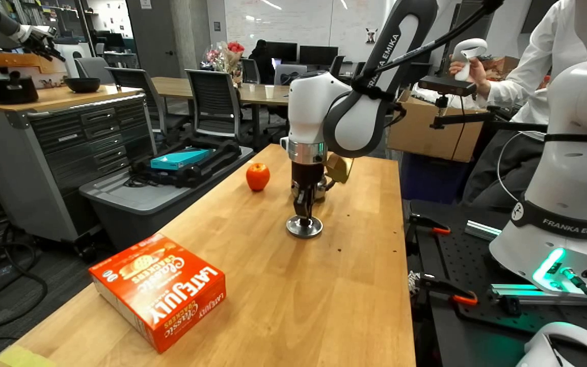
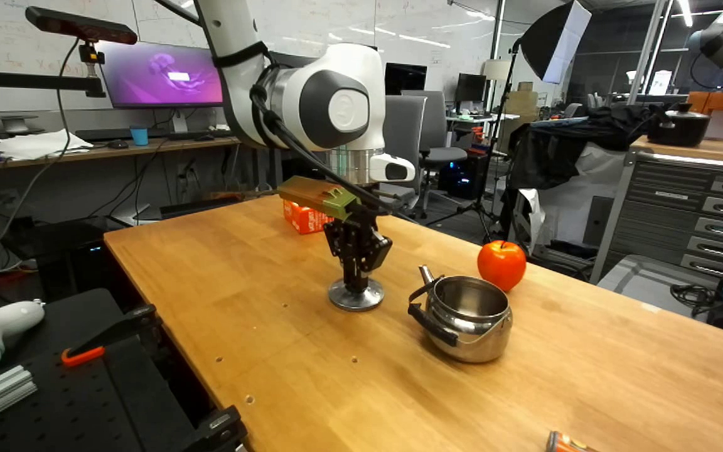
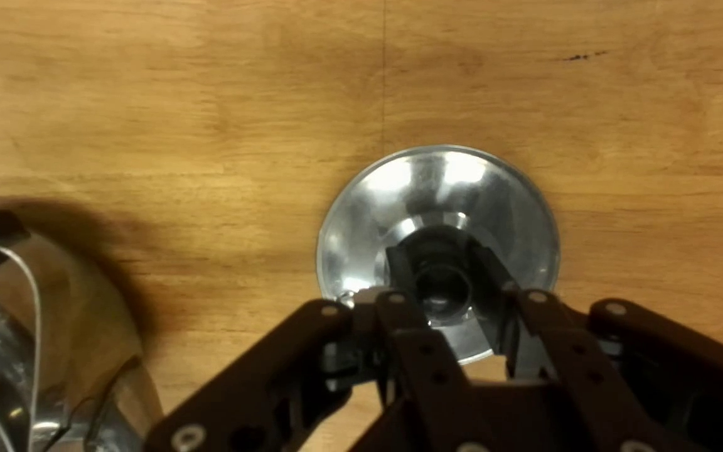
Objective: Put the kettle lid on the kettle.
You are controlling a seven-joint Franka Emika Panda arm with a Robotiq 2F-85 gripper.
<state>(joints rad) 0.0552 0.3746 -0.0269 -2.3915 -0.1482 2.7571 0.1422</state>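
Note:
The kettle lid [image 3: 355, 232], a shiny round disc, lies flat on the wooden table. In the wrist view its dark knob [image 3: 443, 292] sits between the fingers of my gripper [image 3: 442, 263], which is shut on it. Both exterior views show the gripper [image 2: 355, 282] pointing straight down at the lid's middle [image 2: 369, 300]. The kettle [image 2: 477, 333], squat and silvery, stands upright to the right of the lid in an exterior view, its hollow inside showing and its black handle folded to the side. Elsewhere the arm partly hides the kettle [image 1: 320, 192]. Part of the kettle [image 3: 79, 314] shows at the wrist view's left edge.
A red apple [image 2: 501, 265] stands close behind the kettle. An orange cracker box [image 1: 166, 290] lies on the table, well away from the kettle. A small orange object [image 2: 565, 443] is cut off at an exterior view's bottom edge. Clamps [image 1: 446, 289] line the table's side.

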